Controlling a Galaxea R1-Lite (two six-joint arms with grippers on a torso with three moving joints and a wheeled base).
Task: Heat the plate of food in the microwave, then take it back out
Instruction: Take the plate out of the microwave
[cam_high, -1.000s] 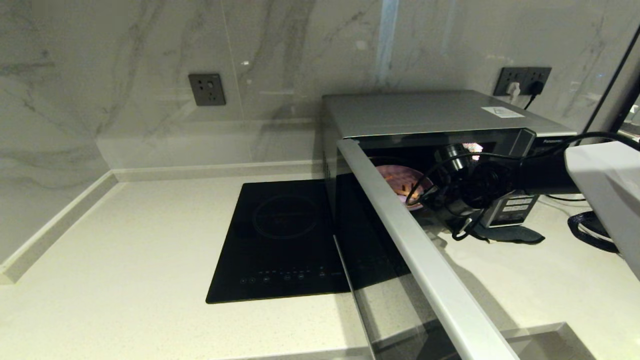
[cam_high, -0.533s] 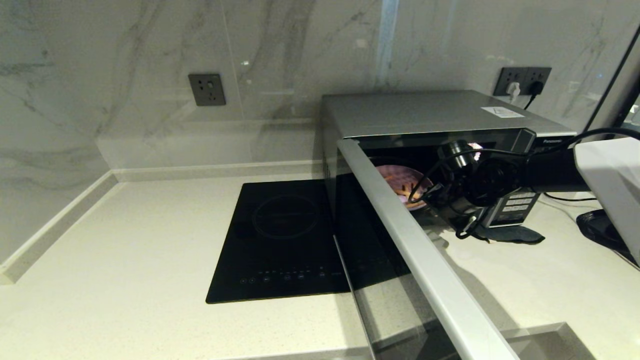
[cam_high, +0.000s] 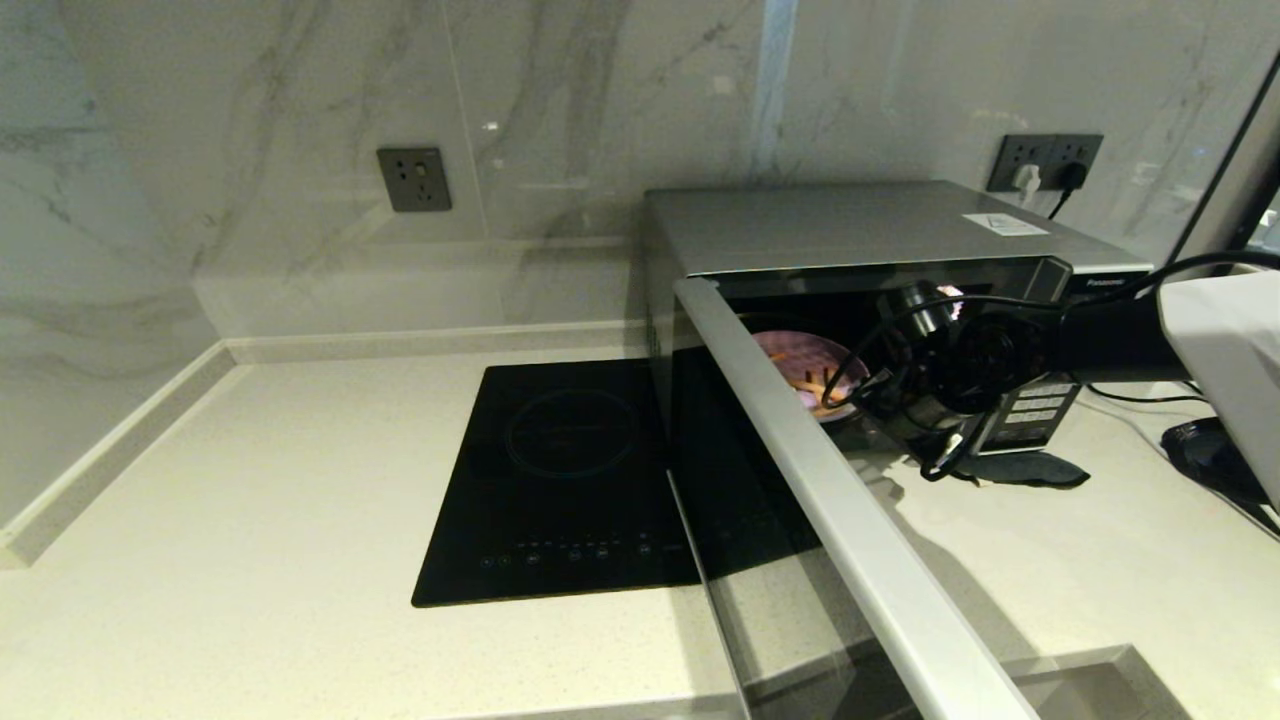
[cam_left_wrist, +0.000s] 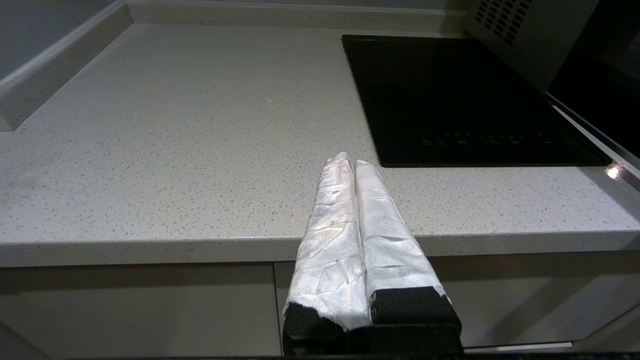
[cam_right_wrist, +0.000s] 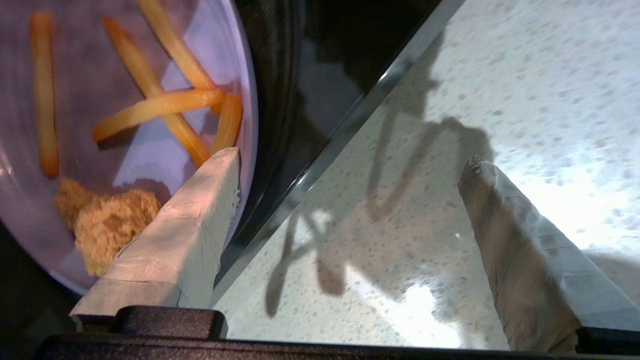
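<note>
Speckled countertop (cam_high: 250, 500), open microwave (cam_high: 850, 225) door ahead; right end effector (cam_right_wrist: 350, 165) apart, seemingly over plate of food (cam_right_wrist: 100, 125); left end effector (cam_left_wrist: 352, 162) together

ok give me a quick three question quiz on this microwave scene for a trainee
1. True or false: the boxy silver microwave has its dark glass door swung open.
2. Where is the small round lilac-purple plastic plate of fries?
A. on the flat black induction hob
B. inside the microwave
C. on the speckled counter
3. Fill in: the right end effector is ____, with one finger over the plate and one over the counter; the left end effector is parked at the counter edge with its fingers together.

Key: 1 true; 2 B; 3 open
</note>
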